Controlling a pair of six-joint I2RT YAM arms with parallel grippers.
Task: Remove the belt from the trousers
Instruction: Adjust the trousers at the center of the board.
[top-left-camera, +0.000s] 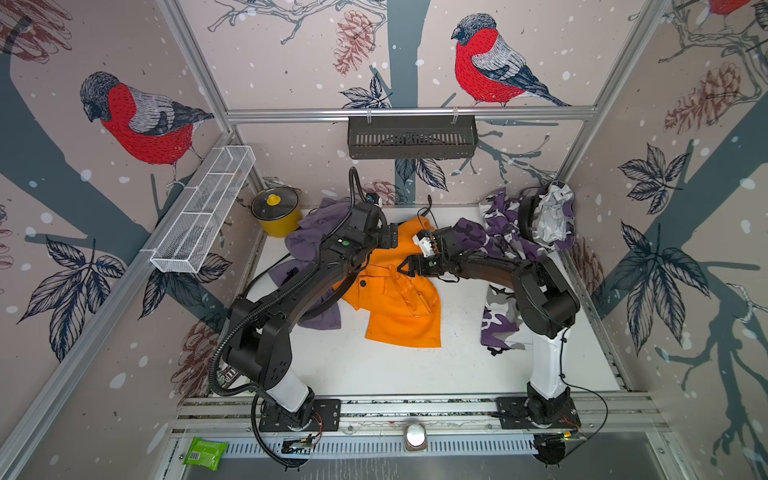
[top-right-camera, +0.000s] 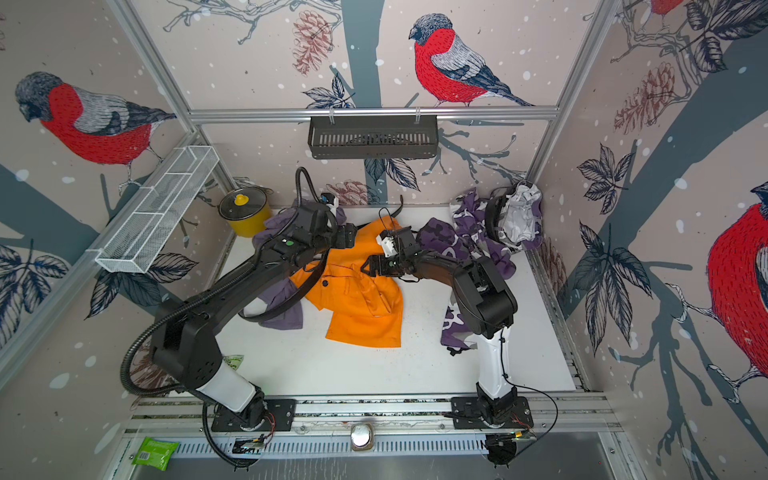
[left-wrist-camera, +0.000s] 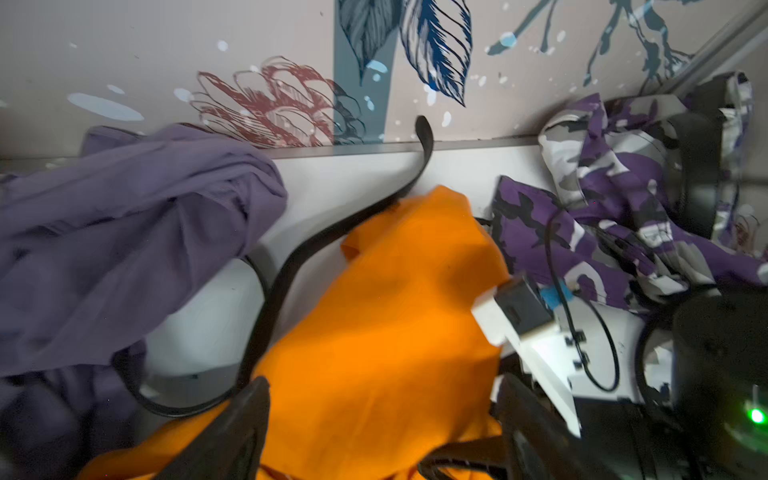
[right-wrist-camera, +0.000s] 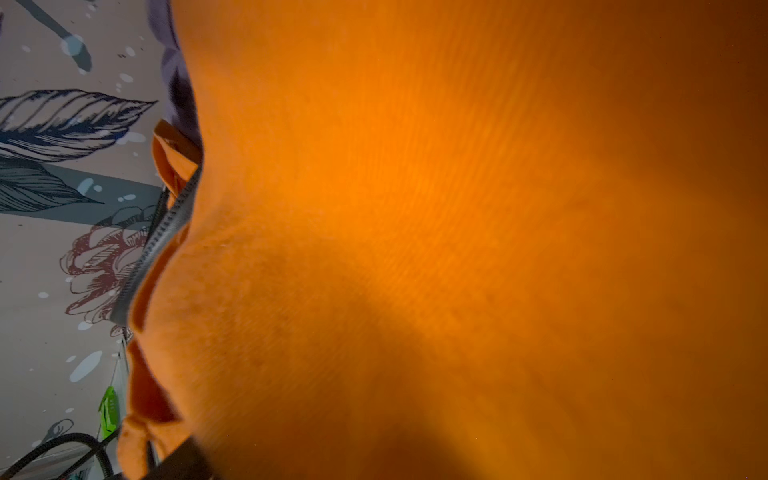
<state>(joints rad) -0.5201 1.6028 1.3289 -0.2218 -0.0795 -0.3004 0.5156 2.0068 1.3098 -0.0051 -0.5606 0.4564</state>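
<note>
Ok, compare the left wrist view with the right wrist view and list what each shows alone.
Left wrist only: the long black belt and a purple camouflage garment. Right wrist only: a grey toothed strip, likely a zip, along the cloth's edge. Both: the orange fabric trousers, a plain purple garment and the printed wallpaper.

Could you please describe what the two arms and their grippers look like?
The left arm and right arm are black with bulky rounded joints and a white lowest link. A ribbed black hose runs along the left; a thin black cable trails from the right. The left gripper and right gripper are black, tapered.
</note>
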